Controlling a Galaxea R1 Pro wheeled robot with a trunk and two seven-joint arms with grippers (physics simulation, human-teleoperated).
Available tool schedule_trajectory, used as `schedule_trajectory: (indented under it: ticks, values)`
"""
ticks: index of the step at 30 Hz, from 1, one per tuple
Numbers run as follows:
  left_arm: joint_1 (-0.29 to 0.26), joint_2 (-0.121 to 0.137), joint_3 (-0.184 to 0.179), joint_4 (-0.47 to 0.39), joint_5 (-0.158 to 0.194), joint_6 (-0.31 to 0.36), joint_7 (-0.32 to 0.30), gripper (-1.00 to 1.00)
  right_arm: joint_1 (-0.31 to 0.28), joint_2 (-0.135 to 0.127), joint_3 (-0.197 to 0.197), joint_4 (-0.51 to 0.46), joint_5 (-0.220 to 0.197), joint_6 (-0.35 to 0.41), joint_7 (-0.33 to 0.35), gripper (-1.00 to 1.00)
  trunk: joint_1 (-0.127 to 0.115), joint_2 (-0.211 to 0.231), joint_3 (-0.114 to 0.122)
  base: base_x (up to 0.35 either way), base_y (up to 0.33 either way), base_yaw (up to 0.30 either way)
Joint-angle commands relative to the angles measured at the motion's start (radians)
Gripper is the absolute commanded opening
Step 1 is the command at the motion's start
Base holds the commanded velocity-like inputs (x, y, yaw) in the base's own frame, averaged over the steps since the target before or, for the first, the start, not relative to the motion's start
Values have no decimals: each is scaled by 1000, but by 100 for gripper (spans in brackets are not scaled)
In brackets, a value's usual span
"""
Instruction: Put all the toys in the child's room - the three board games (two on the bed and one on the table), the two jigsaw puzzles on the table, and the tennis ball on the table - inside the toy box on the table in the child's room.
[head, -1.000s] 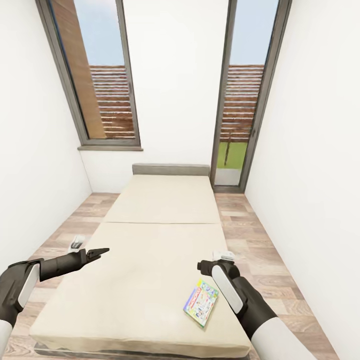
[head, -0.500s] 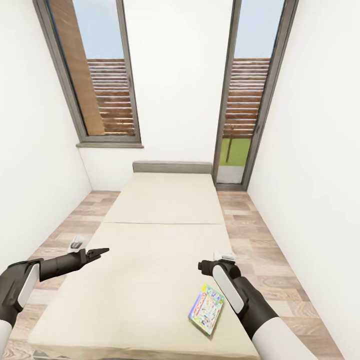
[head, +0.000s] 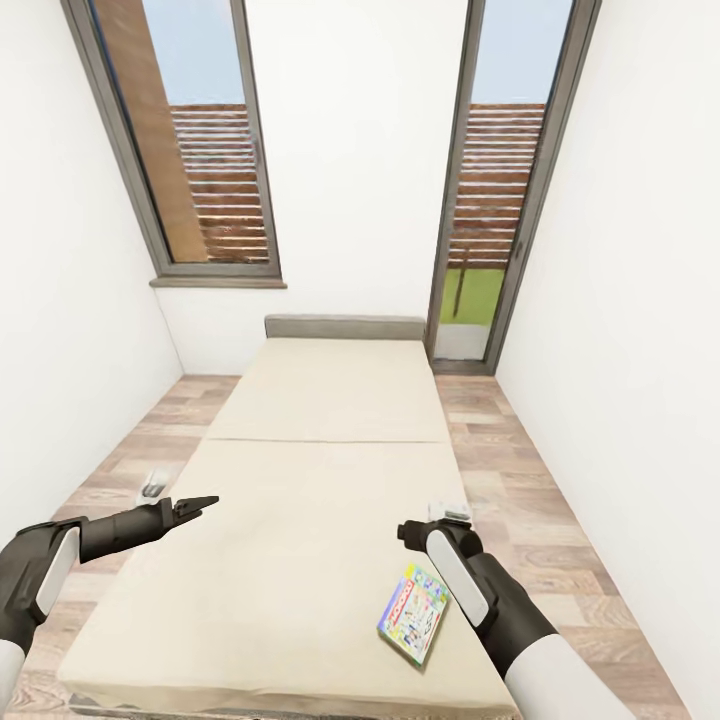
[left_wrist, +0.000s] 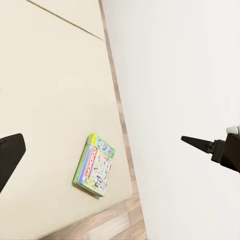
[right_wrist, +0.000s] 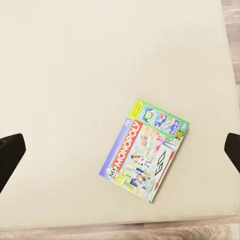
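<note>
One board game (head: 413, 613), a thin flat box with a pastel cartoon lid and green edge, lies flat on the beige mattress of the bed (head: 320, 470), near the bed's near right corner. My right gripper (head: 408, 532) hovers just above and beyond it, open and empty. The right wrist view looks straight down on the board game (right_wrist: 150, 150), which lies between the spread fingers of the right gripper (right_wrist: 125, 137). My left gripper (head: 203, 502) hangs open over the bed's left side. The left wrist view shows the same board game (left_wrist: 95, 165) near the mattress edge, well off from the left gripper (left_wrist: 102, 139).
The bed fills the narrow room, with its grey headboard (head: 345, 327) against the far wall. Strips of wood-plank floor (head: 510, 470) run along both sides. White walls close in left and right. Tall dark-framed windows (head: 205, 150) stand behind the bed.
The whole picture has shifted slightly, so the camera moved a little. Both arms hold the same pose and both grippers stay open. The board game lies where it was.
</note>
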Motion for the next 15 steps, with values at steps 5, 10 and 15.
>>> schedule_trajectory:
  ticks: [5,10,15]
  values:
    - [-1,0,0,0,3,5,-1,100,-1,-1,1,3,-10,-1,-10,100,1,-2,-10,1,0,0]
    - [-1,-2,0,0,3,5,-1,100,-2,-2,0,6,-10,-2,-9,100,1,-2,-19,0,0,0]
    - [-1,-1,0,0,3,5,-1,100,-2,-1,-1,11,-11,-7,-9,100,1,-2,-27,0,0,0]
